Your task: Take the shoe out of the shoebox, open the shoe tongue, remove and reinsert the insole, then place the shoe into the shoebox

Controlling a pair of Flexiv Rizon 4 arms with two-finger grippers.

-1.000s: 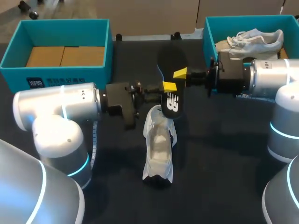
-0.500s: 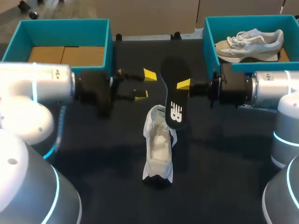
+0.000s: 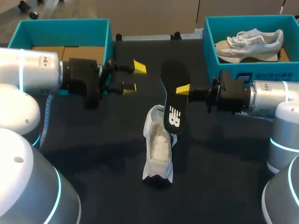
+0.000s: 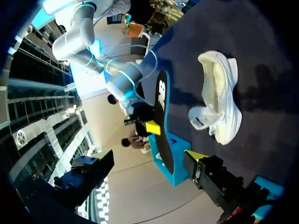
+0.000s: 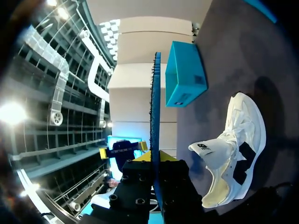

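Observation:
A black insole [image 3: 175, 93] hangs over the table's middle, its heel end just above the white shoe [image 3: 158, 150], which lies with its tongue pulled open. My right gripper [image 3: 183, 89] is shut on the insole's edge. My left gripper [image 3: 133, 76] stands open and empty to the left of the insole, apart from it. In the left wrist view the insole [image 4: 162, 116] shows its flat face ahead of the open left gripper [image 4: 149, 159], with the shoe [image 4: 219, 100] beyond. In the right wrist view the insole [image 5: 154, 112] rises from the right gripper [image 5: 156, 161], the shoe [image 5: 238, 149] beside it.
A teal shoebox [image 3: 28, 37] with a bare cardboard floor stands at the back left. A second teal shoebox [image 3: 210, 46] at the back right holds a grey shoe [image 3: 250, 39]. The left box [image 5: 184, 79] also shows in the right wrist view.
My left gripper let go of the insole, opened wide and drew back to the left. My right gripper kept the insole and shifted it slightly toward the shoe.

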